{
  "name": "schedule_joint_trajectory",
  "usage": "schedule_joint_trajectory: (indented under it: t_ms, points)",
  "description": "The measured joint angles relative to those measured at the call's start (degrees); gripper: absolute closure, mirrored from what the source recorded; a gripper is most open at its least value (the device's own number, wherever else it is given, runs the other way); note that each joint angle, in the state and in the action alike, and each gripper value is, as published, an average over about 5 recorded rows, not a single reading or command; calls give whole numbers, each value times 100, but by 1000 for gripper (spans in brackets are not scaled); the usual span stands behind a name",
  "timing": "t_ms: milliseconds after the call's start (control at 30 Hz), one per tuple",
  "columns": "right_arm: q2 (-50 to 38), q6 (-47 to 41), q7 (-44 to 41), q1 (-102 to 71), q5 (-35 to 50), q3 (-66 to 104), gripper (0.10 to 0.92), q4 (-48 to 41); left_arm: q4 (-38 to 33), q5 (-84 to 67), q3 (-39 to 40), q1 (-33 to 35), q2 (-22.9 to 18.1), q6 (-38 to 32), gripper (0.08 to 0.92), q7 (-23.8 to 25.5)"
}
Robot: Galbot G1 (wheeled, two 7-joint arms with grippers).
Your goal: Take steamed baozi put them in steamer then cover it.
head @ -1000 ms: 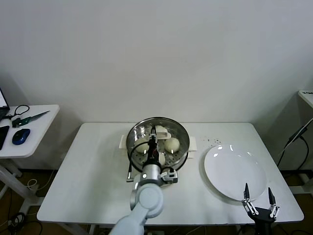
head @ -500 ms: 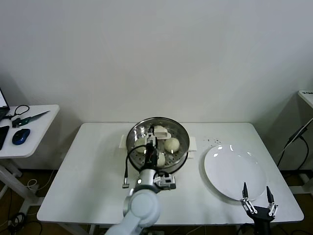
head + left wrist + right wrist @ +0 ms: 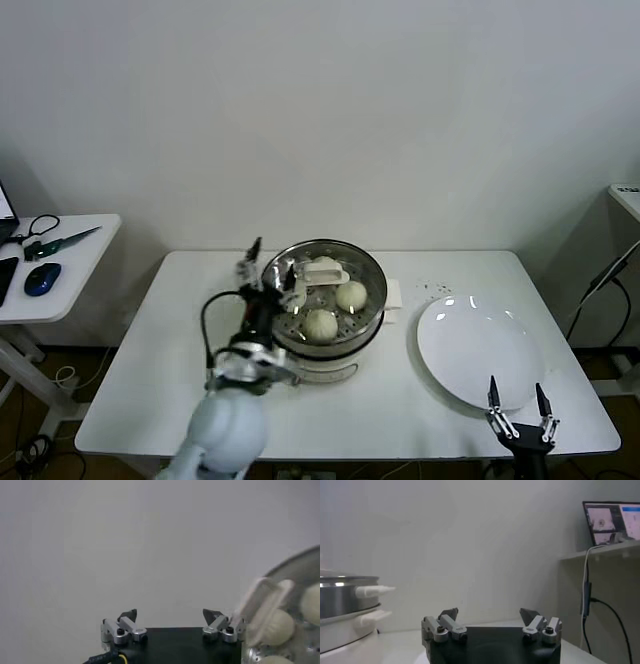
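The steel steamer (image 3: 330,355) stands mid-table on its white base. The clear glass cover (image 3: 370,270) lies on it, with its white handle (image 3: 324,271) on top. Four cream baozi show through the glass, one of them partly behind my arm. My left gripper (image 3: 270,262) is open and empty, just left of the steamer's rim. In the left wrist view, the gripper (image 3: 170,616) is beside the handle (image 3: 262,607) and a baozi (image 3: 277,627). My right gripper (image 3: 515,405) is open at the front right.
A flat white plate (image 3: 480,345) lies right of the steamer, just beyond my right gripper. A side table (image 3: 70,265) at the far left holds scissors and a mouse. The right wrist view shows the steamer's side (image 3: 340,597) and a monitor (image 3: 612,522).
My left gripper has let go of the cover's handle and drawn back to the left, off the steamer. The cover stays on the steamer. My right gripper has sunk slightly.
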Motion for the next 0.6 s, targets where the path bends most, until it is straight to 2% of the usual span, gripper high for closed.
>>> schedule_joint_trajectory:
  t_ms: [300,600]
  points:
    - [-198,-292,-20,55,72,-94,203,35,40,-3328,-2019,1175,332,-1233,177,-408]
    - [-360,-564,-74,109,146,-119,203,39,365,-5082,-2697,2062,341,-2309,177,-457]
